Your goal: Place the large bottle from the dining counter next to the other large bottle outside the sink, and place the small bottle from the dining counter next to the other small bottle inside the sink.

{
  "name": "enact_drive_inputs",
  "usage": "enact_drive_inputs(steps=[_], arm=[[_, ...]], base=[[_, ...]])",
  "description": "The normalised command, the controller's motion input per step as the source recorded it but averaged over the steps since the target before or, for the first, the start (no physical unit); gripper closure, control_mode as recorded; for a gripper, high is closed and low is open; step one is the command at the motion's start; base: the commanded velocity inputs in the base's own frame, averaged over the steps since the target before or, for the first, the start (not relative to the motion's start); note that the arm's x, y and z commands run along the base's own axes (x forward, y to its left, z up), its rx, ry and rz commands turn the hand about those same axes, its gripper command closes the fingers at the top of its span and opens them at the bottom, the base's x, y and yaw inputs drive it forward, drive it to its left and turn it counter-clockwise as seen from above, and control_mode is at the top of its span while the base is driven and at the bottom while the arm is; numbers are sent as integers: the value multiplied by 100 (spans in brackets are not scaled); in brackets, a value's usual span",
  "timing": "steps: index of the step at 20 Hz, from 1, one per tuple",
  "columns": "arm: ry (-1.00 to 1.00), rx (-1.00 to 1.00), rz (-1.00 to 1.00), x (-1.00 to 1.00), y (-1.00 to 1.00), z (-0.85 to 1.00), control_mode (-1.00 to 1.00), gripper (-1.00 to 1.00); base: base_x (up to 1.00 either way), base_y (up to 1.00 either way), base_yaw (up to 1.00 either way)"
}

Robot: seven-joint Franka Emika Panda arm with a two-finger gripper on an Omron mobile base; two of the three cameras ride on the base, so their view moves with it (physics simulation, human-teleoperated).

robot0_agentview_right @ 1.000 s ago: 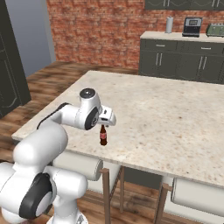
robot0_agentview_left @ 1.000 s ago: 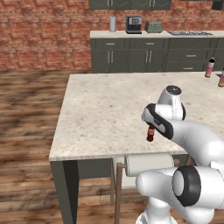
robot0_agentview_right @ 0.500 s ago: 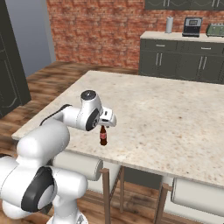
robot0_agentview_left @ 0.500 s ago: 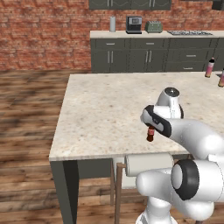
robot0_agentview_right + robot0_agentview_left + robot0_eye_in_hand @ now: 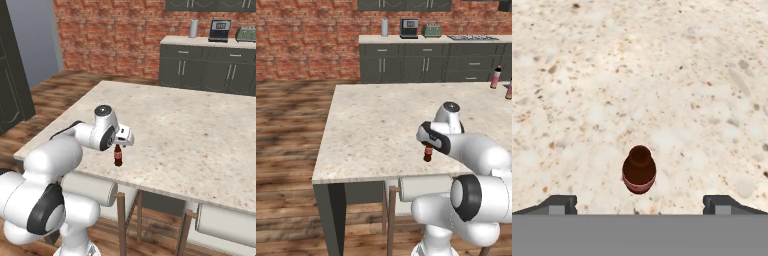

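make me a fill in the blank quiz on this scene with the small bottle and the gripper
1. The small bottle stands upright on the ____ counter.
2. The gripper hangs directly ____ the bottle.
3. Its jaws are ____, one fingertip to each side of the bottle.
4. The wall behind the kitchen cabinets is made of ____.

Missing words: dining; above; open; brick

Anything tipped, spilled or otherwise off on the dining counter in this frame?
Nothing stands out. The small bottle stands upright on the dining counter near its front edge, no spill around it. The gripper hangs directly above it with jaws wide open, touching nothing.
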Motion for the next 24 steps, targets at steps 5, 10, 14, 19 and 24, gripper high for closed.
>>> enact_drive_inputs(steps=[5, 10, 14, 19, 24], arm=[[0, 0, 1, 3, 0, -11, -100, -100], [0, 0, 1, 6, 0, -12, -100, -100], [-2, 0, 1, 10, 0, -8, -100, -100], [-2, 0, 1, 10, 0, -7, -100, -100], [-1, 0, 1, 7, 0, -8, -100, -100]], base=[[0, 0, 0], [0, 0, 0], [0, 0, 0], [0, 0, 0], [0, 0, 0]])
